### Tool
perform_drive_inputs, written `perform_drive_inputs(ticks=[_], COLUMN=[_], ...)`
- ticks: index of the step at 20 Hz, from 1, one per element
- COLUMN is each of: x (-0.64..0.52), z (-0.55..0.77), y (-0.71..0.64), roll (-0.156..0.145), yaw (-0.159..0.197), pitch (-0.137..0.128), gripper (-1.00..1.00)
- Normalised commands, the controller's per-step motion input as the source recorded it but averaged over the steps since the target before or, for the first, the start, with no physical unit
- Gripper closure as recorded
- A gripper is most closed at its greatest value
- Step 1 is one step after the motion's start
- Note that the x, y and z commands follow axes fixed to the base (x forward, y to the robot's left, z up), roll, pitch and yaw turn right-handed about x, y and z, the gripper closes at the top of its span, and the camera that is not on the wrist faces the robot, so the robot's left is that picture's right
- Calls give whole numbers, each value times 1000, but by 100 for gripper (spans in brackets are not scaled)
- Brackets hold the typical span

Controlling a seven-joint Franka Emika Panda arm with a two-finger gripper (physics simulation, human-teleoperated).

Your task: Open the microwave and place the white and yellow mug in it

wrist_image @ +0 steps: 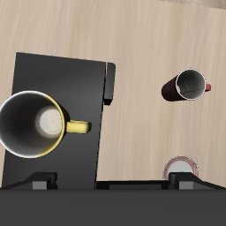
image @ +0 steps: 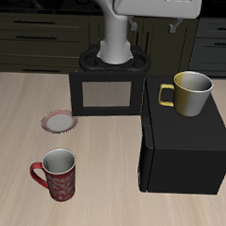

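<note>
The microwave [image: 183,150] [wrist_image: 57,97] is a large black box on the table, and its door is open. Its black bar handle [wrist_image: 110,84] runs along the edge that faces the table's middle. The white and yellow mug [image: 188,93] [wrist_image: 35,124] stands upright on top of the microwave, with its handle pointing toward the table's middle. My gripper [image: 153,27] [wrist_image: 113,183] hangs high above the table near the back. It is open, holds nothing, and is well clear of both the mug and the microwave.
A red patterned mug [image: 55,173] [wrist_image: 188,86] stands near the table's front edge. A small plate [image: 59,122] [wrist_image: 179,166] lies farther back from it. The open black door sits at the back, beside the microwave.
</note>
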Motion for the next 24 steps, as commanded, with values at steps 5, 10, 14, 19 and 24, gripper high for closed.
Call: perform_drive_inputs(ticks=[5,10,14,19,24], x=[15,5,5,-38,-71], z=[-160,-139,-56,-20,-123], y=[271,178,194,207,127], roll=[14,19,8,11,25], yaw=[-29,-23,-28,-31,-22], pitch=[27,27,21,1,-10], gripper=[-100,-100,-100,-100,-100])
